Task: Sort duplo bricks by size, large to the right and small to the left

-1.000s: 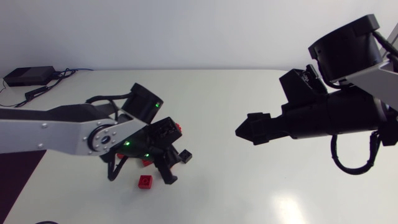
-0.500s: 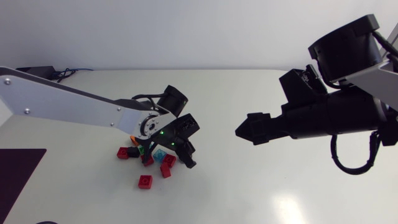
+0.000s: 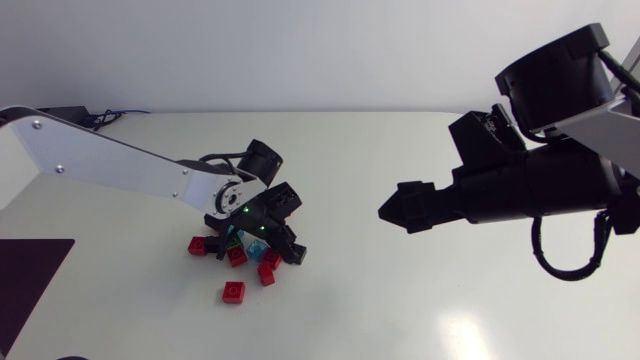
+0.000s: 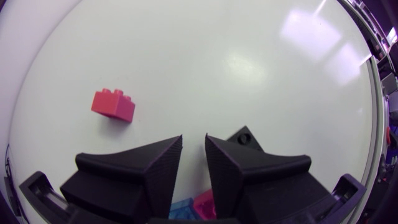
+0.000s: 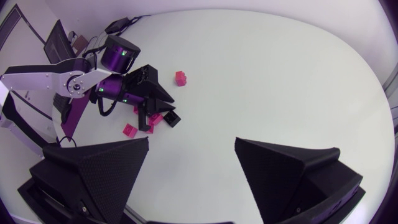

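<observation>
Several small red bricks (image 3: pixel 233 291) and a blue one (image 3: pixel 257 250) lie clustered left of the table's middle. My left gripper (image 3: pixel 288 255) hangs low over the cluster's right side, shut, with only a thin gap and nothing between the tips (image 4: pixel 194 148). A black brick (image 4: pixel 245 135) lies beside one of its fingers, and a red brick (image 4: pixel 114 104) lies ahead of it. Blue (image 4: pixel 183 208) and red pieces show under its fingers. My right gripper (image 5: pixel 192 142) is open and empty, held high at the right and pointing at the cluster (image 5: pixel 155 118).
Beyond the left arm lies a lone red brick (image 5: pixel 181 78), hidden by that arm in the head view. A black power adapter (image 3: pixel 45 122) with cables sits at the far left corner. Bare white tabletop (image 3: pixel 400 300) stretches between the grippers.
The left arm has swung round and its gripper has come down lower over the cluster, uncovering the bricks. The right arm has kept still.
</observation>
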Action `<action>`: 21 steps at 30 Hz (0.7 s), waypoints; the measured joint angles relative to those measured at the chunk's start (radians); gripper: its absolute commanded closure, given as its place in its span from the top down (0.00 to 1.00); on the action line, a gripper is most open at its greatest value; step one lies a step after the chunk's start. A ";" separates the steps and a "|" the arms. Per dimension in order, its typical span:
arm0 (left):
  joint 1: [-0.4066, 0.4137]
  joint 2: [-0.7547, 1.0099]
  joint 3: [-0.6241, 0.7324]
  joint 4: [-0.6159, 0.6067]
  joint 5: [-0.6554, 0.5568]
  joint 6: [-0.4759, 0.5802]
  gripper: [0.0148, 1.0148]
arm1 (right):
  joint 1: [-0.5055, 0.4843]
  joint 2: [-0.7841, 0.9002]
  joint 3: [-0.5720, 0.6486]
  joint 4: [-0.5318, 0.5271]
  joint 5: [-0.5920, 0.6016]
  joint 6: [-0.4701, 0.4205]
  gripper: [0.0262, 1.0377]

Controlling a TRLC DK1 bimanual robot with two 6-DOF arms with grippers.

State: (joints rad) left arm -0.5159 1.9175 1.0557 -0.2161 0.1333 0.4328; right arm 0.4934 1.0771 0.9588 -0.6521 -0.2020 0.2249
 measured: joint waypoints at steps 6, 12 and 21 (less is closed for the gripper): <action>0.045 -0.075 -0.076 -0.005 0.000 0.019 0.27 | 0.005 0.000 0.000 0.000 0.000 0.000 0.96; -0.012 -0.182 -0.053 -0.003 0.001 0.005 0.27 | 0.005 0.000 0.000 0.000 0.000 0.000 0.96; -0.115 -0.169 -0.041 -0.004 0.001 -0.013 0.27 | 0.005 0.000 0.000 -0.002 0.000 0.000 0.96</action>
State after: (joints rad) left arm -0.6312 1.7481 1.0145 -0.2199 0.1345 0.4202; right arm 0.4988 1.0767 0.9588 -0.6537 -0.2020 0.2253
